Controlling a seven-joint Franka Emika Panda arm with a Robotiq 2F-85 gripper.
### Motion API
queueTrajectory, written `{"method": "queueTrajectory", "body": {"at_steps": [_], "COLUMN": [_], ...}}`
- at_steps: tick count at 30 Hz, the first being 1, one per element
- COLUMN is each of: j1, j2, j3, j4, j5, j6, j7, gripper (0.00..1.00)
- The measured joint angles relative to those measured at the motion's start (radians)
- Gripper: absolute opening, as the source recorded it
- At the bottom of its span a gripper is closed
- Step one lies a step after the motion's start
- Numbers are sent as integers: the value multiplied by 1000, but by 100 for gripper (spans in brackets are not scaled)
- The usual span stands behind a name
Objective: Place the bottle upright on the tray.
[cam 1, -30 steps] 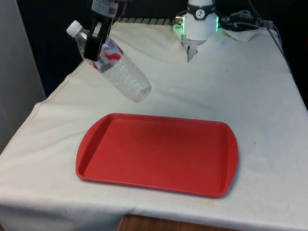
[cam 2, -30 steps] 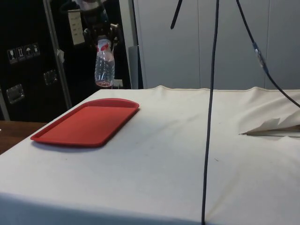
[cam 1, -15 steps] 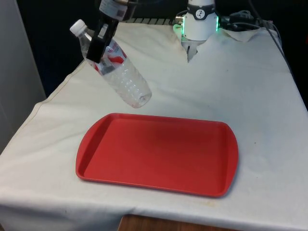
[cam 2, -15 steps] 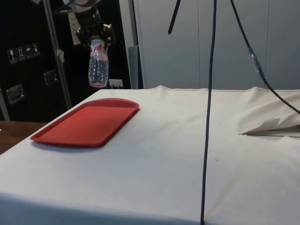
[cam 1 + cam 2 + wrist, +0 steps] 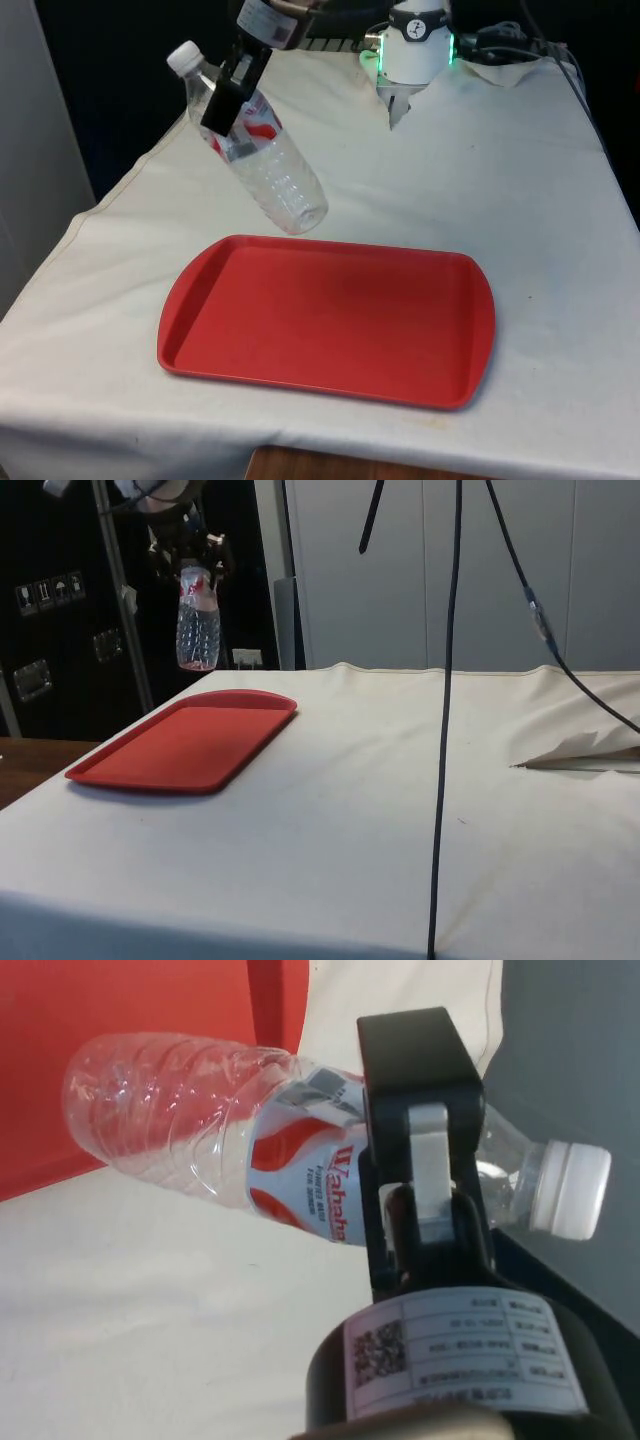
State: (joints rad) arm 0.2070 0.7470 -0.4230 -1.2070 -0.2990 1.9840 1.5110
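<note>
You see a clear ribbed bottle [image 5: 262,160] with a white cap [image 5: 184,57] and a red-and-white label [image 5: 305,1165], a plain red tray [image 5: 330,320] in the frame's lower centre, a black gripper [image 5: 232,90], and a white cloth [image 5: 520,180].

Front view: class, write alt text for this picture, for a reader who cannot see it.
A black pincer holds a clear plastic bottle with a white cap and red label, tilted in the air above the table. Its base hangs just beyond the far edge of an empty red tray lying on the white cloth.
</note>
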Motion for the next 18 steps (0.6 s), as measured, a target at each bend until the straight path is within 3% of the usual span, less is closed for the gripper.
{"method": "queueTrajectory", "body": {"at_steps": [18], "j1": [14], "j2": [51], "j3": [56], "j4": [6], "j5": [-139], "j6": [1], "j7": [154], "gripper": [7]}}
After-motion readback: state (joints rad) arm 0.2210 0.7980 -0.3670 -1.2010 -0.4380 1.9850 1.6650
